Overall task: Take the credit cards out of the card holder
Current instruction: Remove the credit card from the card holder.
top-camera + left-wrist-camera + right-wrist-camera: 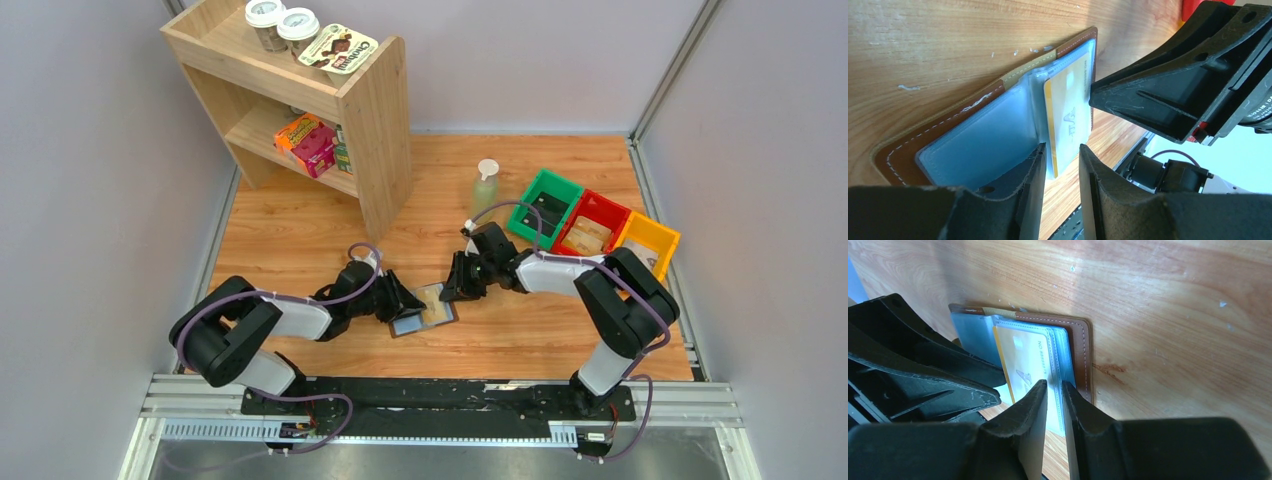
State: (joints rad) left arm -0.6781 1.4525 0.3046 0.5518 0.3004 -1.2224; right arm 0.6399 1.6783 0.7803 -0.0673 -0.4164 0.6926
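Left wrist view: the brown card holder (908,145) lies open on the wooden tabletop (948,45), a gold card (1068,115) poking from its clear pocket (1087,60). The jaws of the left gripper (1060,148) stand narrowly apart around the card's end. Those of the right gripper (1054,386) nearly meet at the pocket edge, and I cannot tell whether they grip it.

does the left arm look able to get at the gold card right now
Probably yes: the left pincer is open at the near edge of the gold card, in the opened card holder. The right pincer is close but aside.
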